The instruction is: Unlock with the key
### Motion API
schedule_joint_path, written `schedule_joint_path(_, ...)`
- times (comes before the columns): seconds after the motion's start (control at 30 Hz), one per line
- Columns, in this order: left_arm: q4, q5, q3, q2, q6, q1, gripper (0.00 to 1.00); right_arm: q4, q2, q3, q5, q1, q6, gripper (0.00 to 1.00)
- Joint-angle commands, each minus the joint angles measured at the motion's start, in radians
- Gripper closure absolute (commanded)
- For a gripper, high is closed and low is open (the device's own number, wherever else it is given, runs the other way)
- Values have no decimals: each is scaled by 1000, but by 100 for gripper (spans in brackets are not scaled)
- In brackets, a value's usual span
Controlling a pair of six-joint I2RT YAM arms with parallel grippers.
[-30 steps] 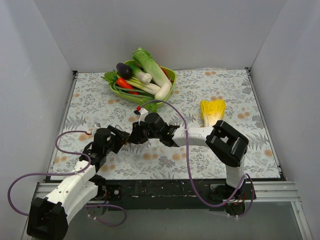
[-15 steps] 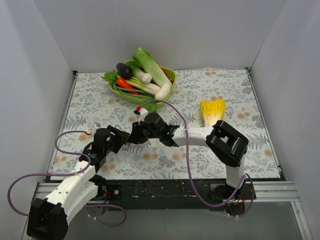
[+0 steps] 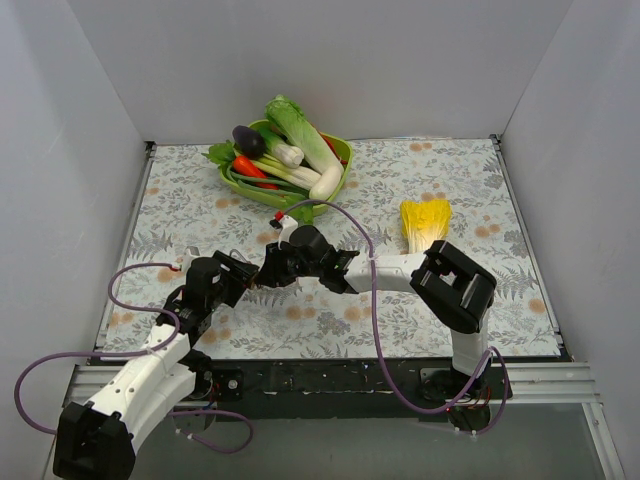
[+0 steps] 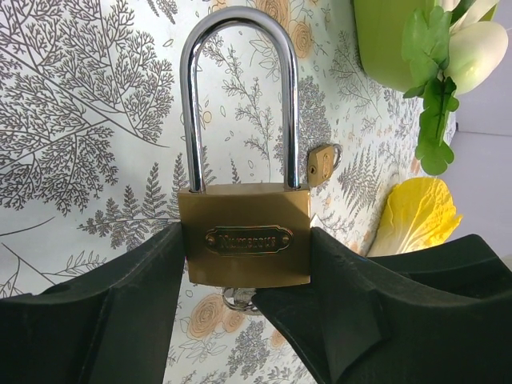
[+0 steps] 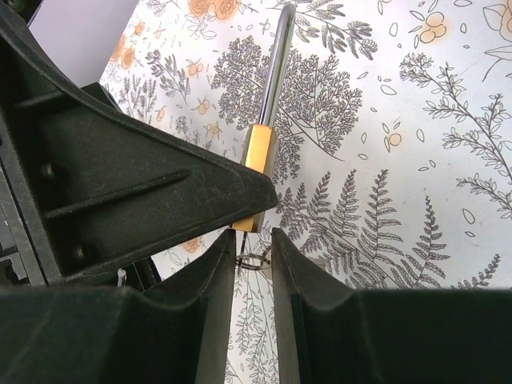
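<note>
While my left gripper [image 4: 245,276] clamps the brass body of the big padlock [image 4: 245,240] from both sides, its silver shackle pointing away from my fingers, my right gripper [image 5: 252,236] sits just under that body with its fingers nearly together. The key [image 5: 254,260] shows as a thin grey ring in the narrow gap between those fingers, right at the bottom of the lock. I don't have it pinched yet, though the view is tight. A small padlock [image 4: 322,164] lies on the patterned tablecloth [image 4: 80,120] beyond, near the shackle.
</note>
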State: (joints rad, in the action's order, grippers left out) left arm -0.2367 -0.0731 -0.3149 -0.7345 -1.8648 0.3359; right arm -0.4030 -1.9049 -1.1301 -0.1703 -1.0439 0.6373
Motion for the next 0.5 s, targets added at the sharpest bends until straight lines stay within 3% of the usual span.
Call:
schedule_joint_path(0.0, 43, -14, -46, 47, -17, 3, 100, -57, 0, -7, 11, -1, 12, 69)
schedule_joint_path(0.47, 42, -22, -47, 50, -13, 3, 100, -66, -3, 24, -6, -4, 30, 68)
